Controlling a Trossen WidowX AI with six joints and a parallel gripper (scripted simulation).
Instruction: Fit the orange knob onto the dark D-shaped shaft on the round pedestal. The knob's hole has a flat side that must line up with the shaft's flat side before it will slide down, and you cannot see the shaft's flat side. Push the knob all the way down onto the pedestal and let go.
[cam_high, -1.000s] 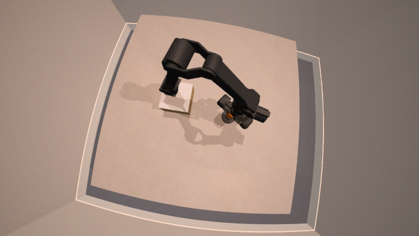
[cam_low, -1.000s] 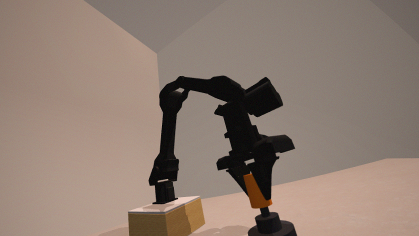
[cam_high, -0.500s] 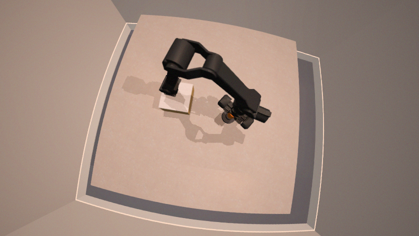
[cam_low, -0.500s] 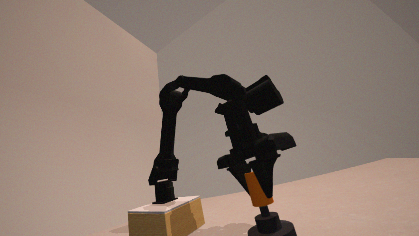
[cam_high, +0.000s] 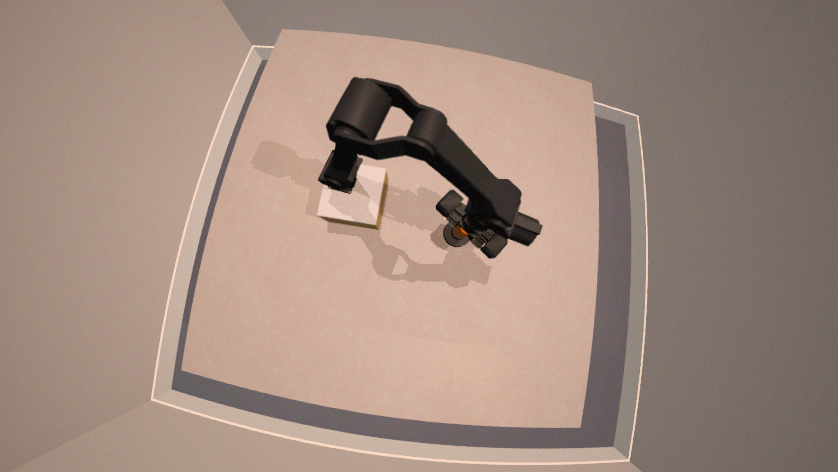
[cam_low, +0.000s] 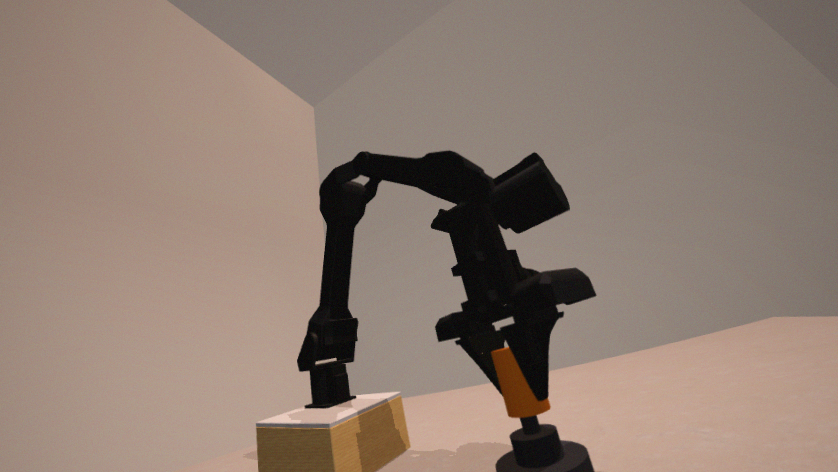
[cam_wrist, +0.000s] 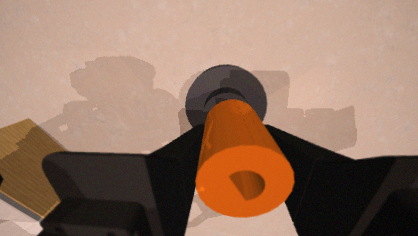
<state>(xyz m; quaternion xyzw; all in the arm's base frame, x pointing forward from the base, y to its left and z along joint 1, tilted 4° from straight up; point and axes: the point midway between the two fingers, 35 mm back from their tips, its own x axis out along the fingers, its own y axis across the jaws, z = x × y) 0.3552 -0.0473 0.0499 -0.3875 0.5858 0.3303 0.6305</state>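
The orange knob (cam_high: 461, 232) (cam_low: 516, 381) (cam_wrist: 235, 117) is a tapered cylinder, its D-shaped hole showing at the top in the wrist view. My gripper (cam_low: 523, 395) (cam_wrist: 232, 130) is shut on it, one finger on each side. The knob is over the dark shaft (cam_low: 529, 424), and a short length of shaft shows between the knob's lower end and the pedestal (cam_high: 448, 237) (cam_low: 573, 458) (cam_wrist: 197, 92). The knob stands above the pedestal, not touching it. In the exterior view the knob leans slightly. The shaft's flat side and how far its tip is inside the knob are hidden.
The arm's base stands on a wooden block (cam_high: 373, 177) (cam_low: 294, 450) (cam_wrist: 31, 162) with a white top, left of the pedestal in the top view. The tabletop (cam_high: 351, 304) carries the arm's shadows. A pale raised rim (cam_high: 639, 293) surrounds the tabletop.
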